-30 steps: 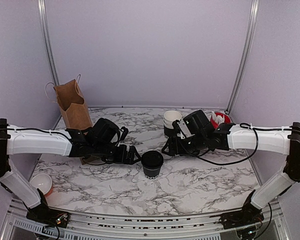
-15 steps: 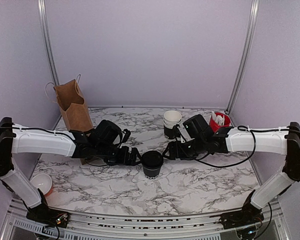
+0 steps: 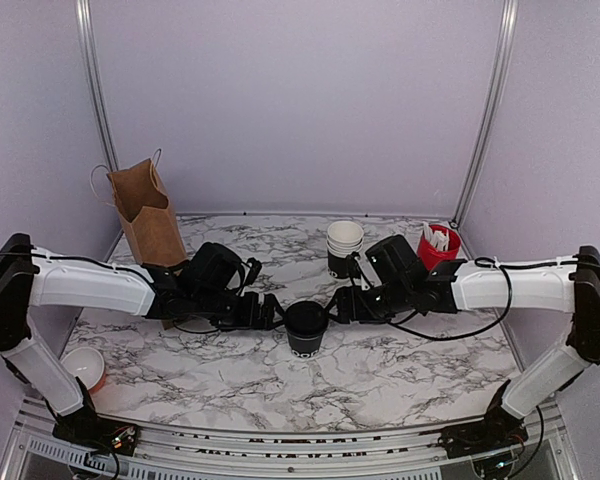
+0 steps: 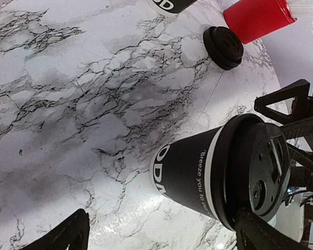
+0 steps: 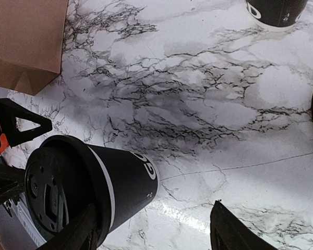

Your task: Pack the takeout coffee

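The takeout coffee (image 3: 305,328), a small black paper cup with its black lid on, stands upright mid-table. My left gripper (image 3: 271,312) sits just left of it, open, one finger (image 4: 261,234) close to the lid rim. My right gripper (image 3: 338,305) is just right of it, also open, with one finger (image 5: 79,233) beside the lid. In the left wrist view the coffee (image 4: 198,177) lies ahead of the left gripper (image 4: 161,237). The right wrist view shows the coffee (image 5: 120,182) beside the right gripper (image 5: 154,234). Neither gripper holds anything.
A brown paper bag (image 3: 145,210) stands open at the back left. Nested white-rimmed cups (image 3: 344,248) and a red cup with white sticks (image 3: 438,245) stand behind the right arm. Spare black lids (image 4: 223,47) lie by the red cup. A small bowl (image 3: 83,367) sits front left.
The right gripper has edged down at the coffee's right side. The left gripper has edged right toward the coffee. The coffee has stayed put.
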`<control>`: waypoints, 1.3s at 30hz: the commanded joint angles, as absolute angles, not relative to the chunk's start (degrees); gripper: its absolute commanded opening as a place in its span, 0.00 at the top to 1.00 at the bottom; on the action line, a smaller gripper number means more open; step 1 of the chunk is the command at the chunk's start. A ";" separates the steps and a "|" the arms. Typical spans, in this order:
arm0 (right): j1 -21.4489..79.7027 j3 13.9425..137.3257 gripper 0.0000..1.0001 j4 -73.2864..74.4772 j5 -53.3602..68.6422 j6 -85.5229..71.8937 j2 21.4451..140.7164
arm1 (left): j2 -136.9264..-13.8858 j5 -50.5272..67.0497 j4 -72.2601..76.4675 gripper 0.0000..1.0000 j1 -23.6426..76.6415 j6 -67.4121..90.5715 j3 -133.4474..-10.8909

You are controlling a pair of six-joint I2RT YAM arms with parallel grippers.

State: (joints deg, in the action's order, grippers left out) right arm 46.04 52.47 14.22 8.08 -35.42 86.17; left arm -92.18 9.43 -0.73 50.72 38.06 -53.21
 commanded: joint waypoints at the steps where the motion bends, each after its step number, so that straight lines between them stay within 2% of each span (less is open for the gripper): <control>1: 47.71 48.51 0.29 17.32 6.44 -36.56 87.73 | -97.61 5.53 -7.61 0.03 50.62 36.39 -50.21; 10: 49.64 45.76 0.29 15.84 5.48 -38.96 86.49 | -98.16 3.60 -8.09 0.03 50.62 36.06 -49.81; 21: 51.55 53.31 0.29 19.52 3.29 -38.13 83.01 | -99.59 2.31 -10.09 0.03 50.47 33.92 -57.56; 31: 51.88 54.91 0.29 21.19 -1.25 -38.89 80.71 | -100.24 2.71 -13.00 0.03 50.19 30.98 -65.96; 39: 50.45 56.42 0.29 21.69 -3.06 -38.86 79.75 | -96.47 1.99 -14.75 0.03 50.05 30.89 -66.50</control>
